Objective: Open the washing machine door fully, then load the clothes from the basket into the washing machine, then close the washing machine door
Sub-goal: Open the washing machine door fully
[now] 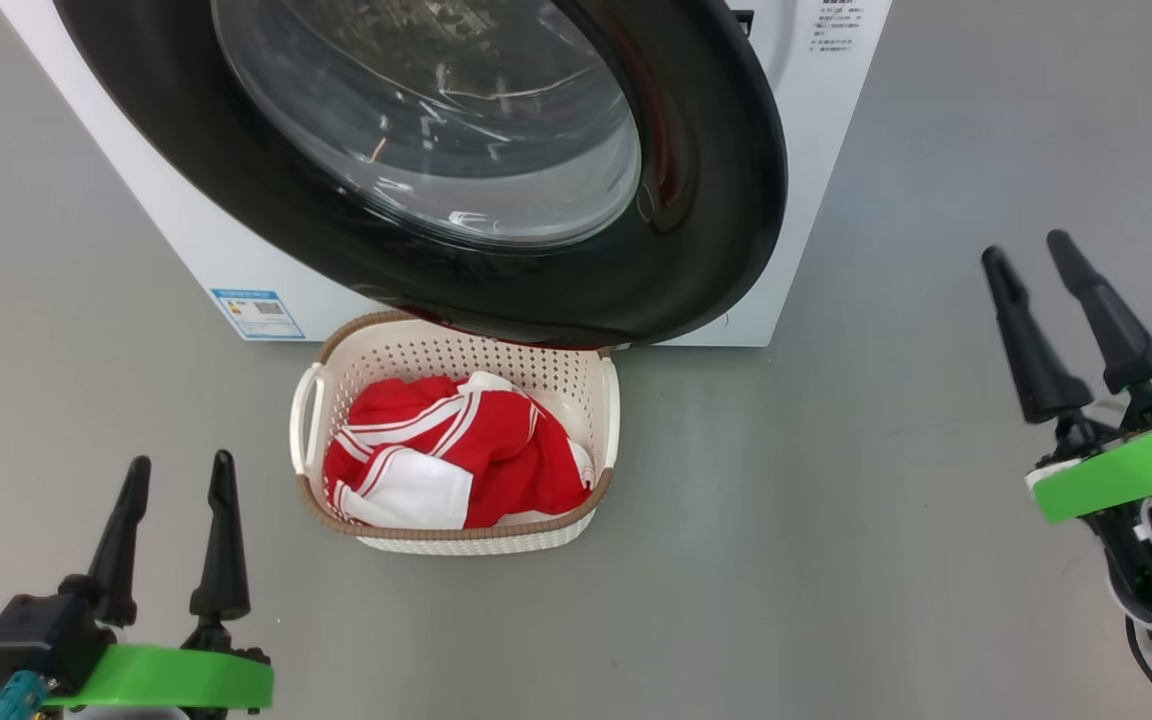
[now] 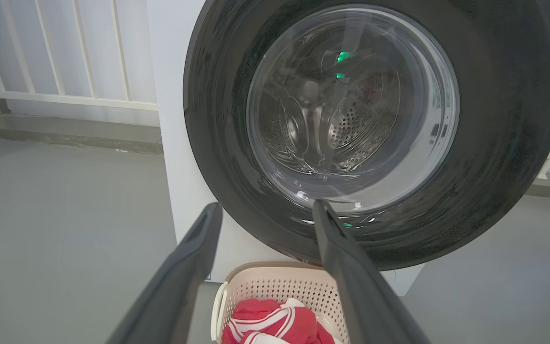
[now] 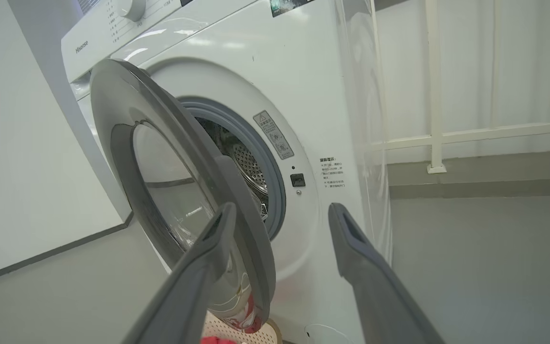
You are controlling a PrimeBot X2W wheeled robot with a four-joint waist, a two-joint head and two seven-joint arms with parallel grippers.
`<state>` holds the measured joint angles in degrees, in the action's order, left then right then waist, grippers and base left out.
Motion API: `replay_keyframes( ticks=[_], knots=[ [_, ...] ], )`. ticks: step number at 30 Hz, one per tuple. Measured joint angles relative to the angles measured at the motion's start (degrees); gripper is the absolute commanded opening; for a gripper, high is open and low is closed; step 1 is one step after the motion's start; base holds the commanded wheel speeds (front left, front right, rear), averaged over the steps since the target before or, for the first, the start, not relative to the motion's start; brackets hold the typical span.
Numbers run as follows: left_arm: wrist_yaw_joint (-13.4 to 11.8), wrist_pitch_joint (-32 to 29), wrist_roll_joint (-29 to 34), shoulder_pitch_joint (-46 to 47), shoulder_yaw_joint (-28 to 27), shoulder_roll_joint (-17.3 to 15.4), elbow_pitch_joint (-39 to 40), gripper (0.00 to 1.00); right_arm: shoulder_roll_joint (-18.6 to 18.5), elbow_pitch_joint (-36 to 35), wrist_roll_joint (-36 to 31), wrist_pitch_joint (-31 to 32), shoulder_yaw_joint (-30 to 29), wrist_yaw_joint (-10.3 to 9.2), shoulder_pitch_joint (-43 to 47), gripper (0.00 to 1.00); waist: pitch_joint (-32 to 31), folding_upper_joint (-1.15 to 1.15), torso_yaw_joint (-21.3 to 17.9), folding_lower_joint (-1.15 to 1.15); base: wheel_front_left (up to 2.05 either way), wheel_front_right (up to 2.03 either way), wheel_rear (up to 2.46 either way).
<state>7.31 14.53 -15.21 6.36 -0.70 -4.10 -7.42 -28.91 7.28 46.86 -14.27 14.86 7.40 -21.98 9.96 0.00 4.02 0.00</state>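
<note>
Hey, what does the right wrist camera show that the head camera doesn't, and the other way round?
Right wrist view but not head view: the grey gasket behind the washing machine door. Head view but not right wrist view: the left gripper, open, and the blue label sticker. Both: the door, the basket holding the clothes, and the right gripper, open.

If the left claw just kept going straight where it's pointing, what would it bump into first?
Probably the door, near its black lower rim, straight ahead of the left gripper; depth is hard to judge.
</note>
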Motion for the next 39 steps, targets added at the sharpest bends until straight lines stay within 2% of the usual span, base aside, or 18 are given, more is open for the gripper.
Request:
replay_keyframes(
  ticks=[9,17,39],
  knots=[
    [0.0,0.0,0.0,0.0,0.1,0.0,0.2,1.0,5.7,3.1,-12.9,-0.1,-2.0,0.0,2.3,1.0,0.6,0.0,0.5,0.0,0.0,0.0,0.0],
    [0.0,0.0,0.0,0.0,0.4,0.1,0.2,1.0,8.3,4.9,-14.6,-0.1,-3.0,0.0,3.1,1.0,0.6,0.0,0.9,0.0,0.0,0.0,0.0],
    [0.0,0.0,0.0,0.0,1.1,0.1,0.1,1.0,8.2,7.9,-15.0,-0.1,-2.8,0.0,3.3,1.0,0.3,0.0,1.3,0.0,0.0,0.0,0.0]
  ],
)
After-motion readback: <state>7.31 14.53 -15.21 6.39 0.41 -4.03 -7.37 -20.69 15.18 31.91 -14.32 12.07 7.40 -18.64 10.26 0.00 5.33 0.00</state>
